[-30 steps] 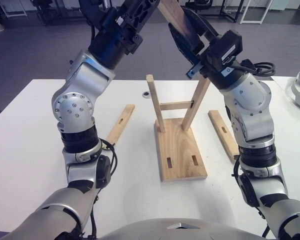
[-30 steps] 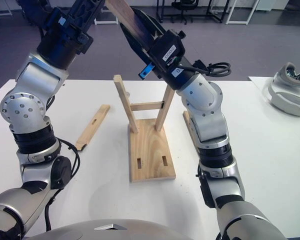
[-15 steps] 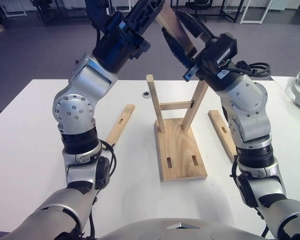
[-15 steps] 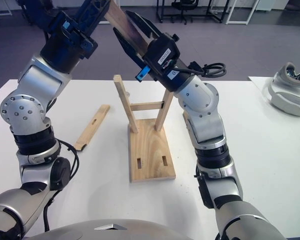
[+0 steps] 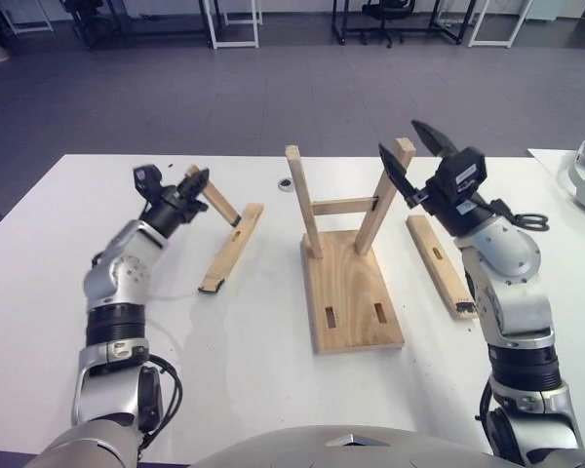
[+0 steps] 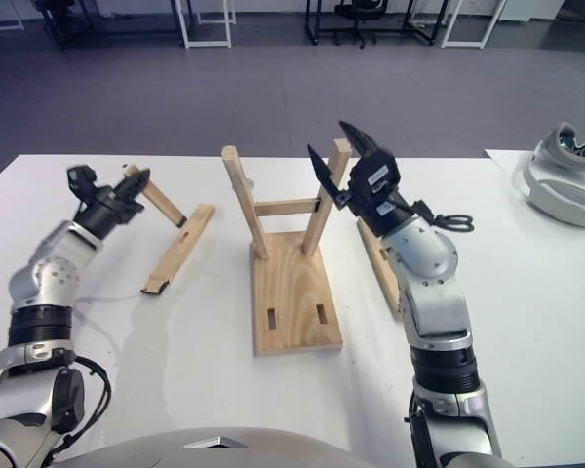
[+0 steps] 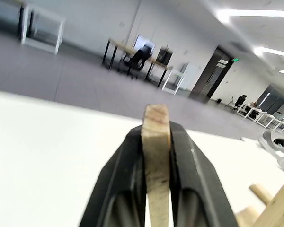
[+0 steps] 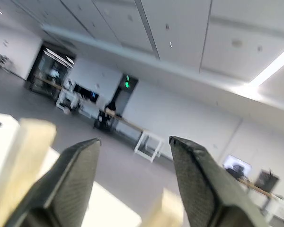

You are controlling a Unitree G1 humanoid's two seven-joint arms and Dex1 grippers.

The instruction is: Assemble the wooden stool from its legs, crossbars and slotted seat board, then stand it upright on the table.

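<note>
**Left pincer clamped on a bar, right pincer wide at the frame**

Left eye view: the slotted seat board lay flat at the middle of the counter. A left upright leg and a right upright leg stood at the board's far end, joined by a crossbar. One loose leg lay toward the counter's left edge. A second loose leg lay just beside the board on its right. The left pincer sat low near the far-left corner, closed on a short wooden bar. The bar slanted down toward the far end of the first loose leg. The right pincer was spread wide about the top of the right upright leg; contact could not be made out.

Right eye view: a white headset lay on the counter's far right part.

Left wrist view: the bar's end grain stood squeezed between the two black fingers.

Right wrist view: the right pincer's fingers were well apart, with pale wood blurred beside them.
</note>
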